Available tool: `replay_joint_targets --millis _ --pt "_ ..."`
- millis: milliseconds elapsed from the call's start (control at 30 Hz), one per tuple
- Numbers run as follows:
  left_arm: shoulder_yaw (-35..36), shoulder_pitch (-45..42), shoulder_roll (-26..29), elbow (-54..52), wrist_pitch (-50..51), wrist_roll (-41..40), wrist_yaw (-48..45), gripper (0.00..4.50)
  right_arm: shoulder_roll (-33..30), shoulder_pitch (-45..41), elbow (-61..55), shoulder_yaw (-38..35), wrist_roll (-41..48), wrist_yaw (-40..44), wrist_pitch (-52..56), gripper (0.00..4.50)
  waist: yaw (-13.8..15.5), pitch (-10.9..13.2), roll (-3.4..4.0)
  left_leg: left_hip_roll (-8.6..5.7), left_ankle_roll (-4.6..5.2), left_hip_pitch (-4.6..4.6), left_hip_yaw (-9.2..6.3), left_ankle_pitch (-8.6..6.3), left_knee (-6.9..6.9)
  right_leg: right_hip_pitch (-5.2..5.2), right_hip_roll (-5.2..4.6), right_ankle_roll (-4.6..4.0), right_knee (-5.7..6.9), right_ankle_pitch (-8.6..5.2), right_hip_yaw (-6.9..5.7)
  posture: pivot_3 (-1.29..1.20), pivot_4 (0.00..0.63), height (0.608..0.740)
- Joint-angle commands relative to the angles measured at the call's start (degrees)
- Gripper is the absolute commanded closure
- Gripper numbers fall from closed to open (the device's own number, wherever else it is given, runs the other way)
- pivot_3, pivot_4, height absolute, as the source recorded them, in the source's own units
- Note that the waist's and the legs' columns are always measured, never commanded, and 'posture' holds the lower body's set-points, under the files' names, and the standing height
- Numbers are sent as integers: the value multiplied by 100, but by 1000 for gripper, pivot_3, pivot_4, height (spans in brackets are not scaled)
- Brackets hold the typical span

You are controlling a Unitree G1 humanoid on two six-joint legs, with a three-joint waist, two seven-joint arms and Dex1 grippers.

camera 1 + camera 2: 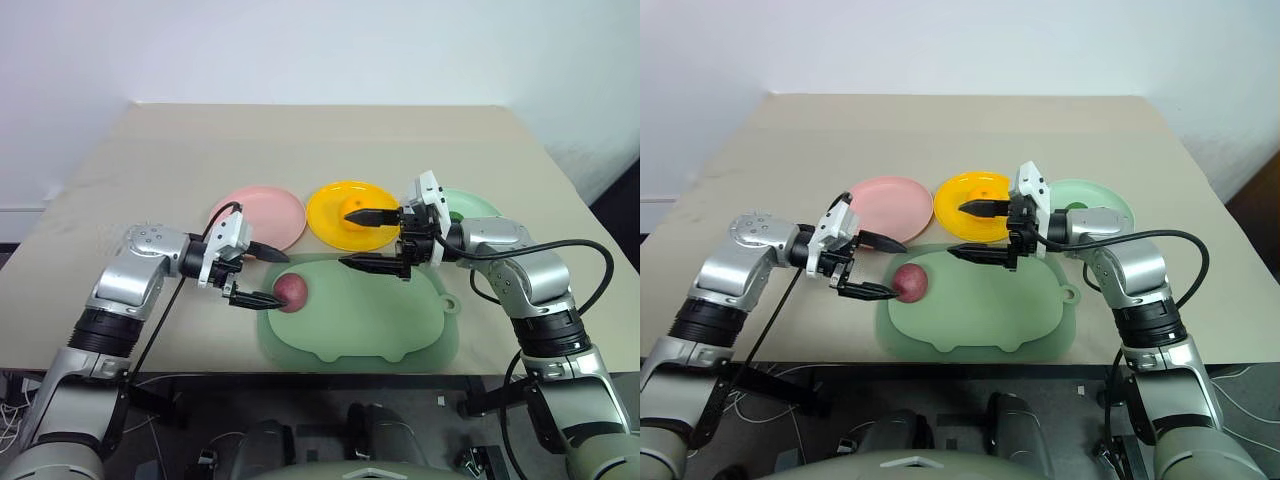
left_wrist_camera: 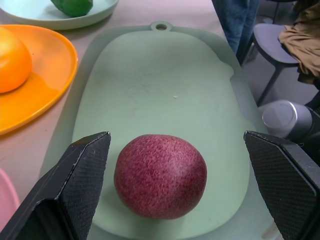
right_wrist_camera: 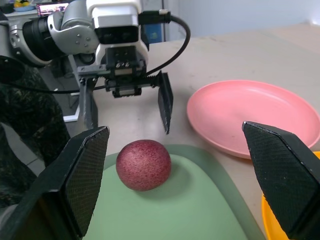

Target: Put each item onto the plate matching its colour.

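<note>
Table (image 1: 150, 160), beige top, carries everything. Green mat (image 1: 380, 330) w/ rounded lobes lies at the near edge, centre, hang-hole tab on its right side. Behind the mat, a row of 3 plates, L to R: pink plate (image 1: 268, 212), bare; yellow plate (image 1: 335, 222) w/ orange fruit (image 1: 353, 208) on it; mint plate (image 1: 478, 206), partly hidden behind R arm, w/ green fruit (image 2: 74, 6) on it (seen in L wrist view at the plate's near rim). L gripper (image 1: 262, 274) sits at the mat's left edge, just in front of the pink plate, pointing toward the centre; fingers wide apart, one above and one below, straddling the near side of the red fruit (image 1: 292, 291), nothing held. L wrist view: both pads flank the fruit w/ clear gaps each side, no contact visible. Red fruit rests on the mat's left end, purplish-red, speckled skin, near the pink plate but not on it. R gripper (image 1: 368, 240) hangs over the mat's rear edge, in front of the yellow plate, pointing left toward the L gripper; fingers spread wide, empty. Upper finger overlaps the yellow plate in head view; height above it: can't tell. Grippers face each other, apart, red fruit nearer the L one.
</note>
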Motion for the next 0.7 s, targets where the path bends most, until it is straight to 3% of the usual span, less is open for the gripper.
replay_joint_targets --millis 33,600,700 --pt "-82 -65 -24 15 -217 147 33 0 30 -166 -115 -163 59 -56 -78 23 0 -2 -1 0 0 0 0 0 0 0 0 0 0 0 0 0 0 704" --pt "-486 -60 -207 387 -710 732 210 0 -13 -328 -161 -214 26 -212 -112 23 -2 -49 7 0 0 1 0 0 -1 0 0 0 0 0 0 0 0 704" --pt "-385 -202 -319 546 -540 727 444 611 -2 -344 -158 -226 51 -241 -82 0 4 -51 6 0 0 1 0 0 -1 1 0 0 0 0 0 0 0 704"
